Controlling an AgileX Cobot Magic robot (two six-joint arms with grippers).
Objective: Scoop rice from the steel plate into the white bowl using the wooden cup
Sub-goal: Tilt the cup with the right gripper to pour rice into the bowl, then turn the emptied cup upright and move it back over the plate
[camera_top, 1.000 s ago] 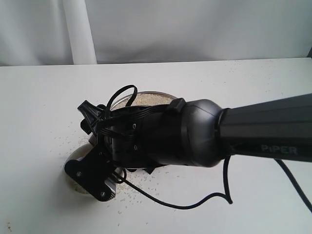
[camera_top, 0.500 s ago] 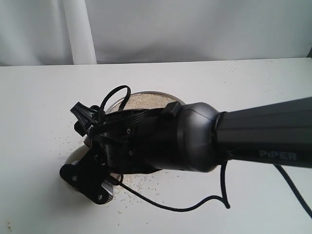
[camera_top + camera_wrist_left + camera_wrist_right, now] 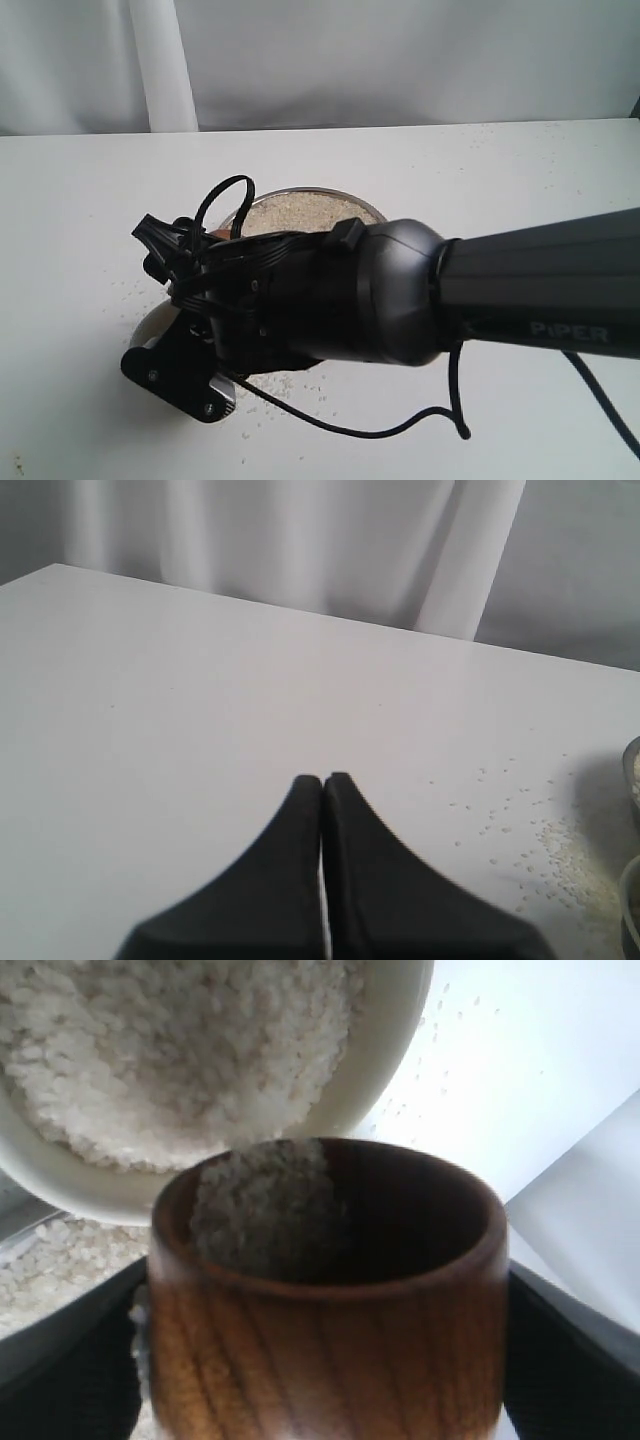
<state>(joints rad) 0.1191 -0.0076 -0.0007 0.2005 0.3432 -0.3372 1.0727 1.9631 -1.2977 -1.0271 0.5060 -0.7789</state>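
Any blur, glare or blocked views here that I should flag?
Exterior view: the dark right arm looms close, hiding most of the steel plate. Right wrist view: the wooden cup is soft, the rice at its lip smeared, the table beyond blown out. Left wrist view: the left gripper is out of focus.

White table (image 3: 520,180), steel plate (image 3: 330,191), white bowl (image 3: 385,1060), scattered rice (image 3: 570,855)

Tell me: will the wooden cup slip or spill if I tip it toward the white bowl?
The wooden cup looks rigid and smooth, so it may slide slightly between the jaws flanking it. Its rice is loose, banked against one wall, and will probably pour in a rush.
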